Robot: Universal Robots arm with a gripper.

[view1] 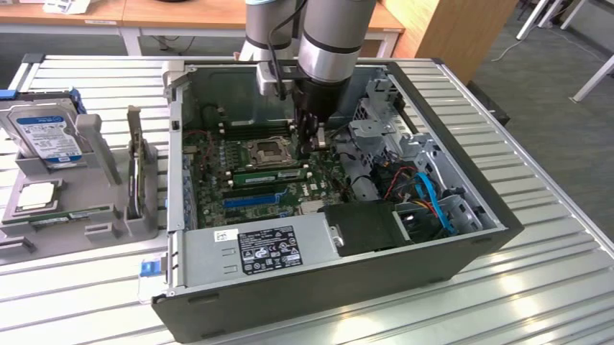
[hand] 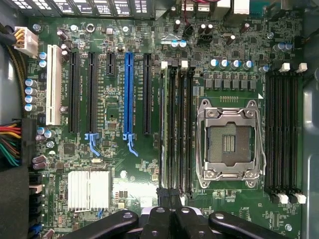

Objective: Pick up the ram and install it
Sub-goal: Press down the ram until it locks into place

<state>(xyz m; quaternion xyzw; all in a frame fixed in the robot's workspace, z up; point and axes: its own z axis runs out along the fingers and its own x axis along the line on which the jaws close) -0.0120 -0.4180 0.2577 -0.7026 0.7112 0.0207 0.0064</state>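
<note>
On the slatted metal desk [view1: 547, 287], inside the open black computer case [view1: 317, 305], the long green ram stick [view1: 272, 175] stands slotted beside the processor socket [view1: 267, 151]. The closed fingers [view1: 305, 140], apparently empty, hover over the stick's end on the exterior view's right.

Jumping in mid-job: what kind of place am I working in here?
Most likely a lab or workshop bench set up for PC assembly: an open computer case sits on a slatted metal table, a grey fixture beside it holds a hard drive, and wooden desks stand behind.
</note>
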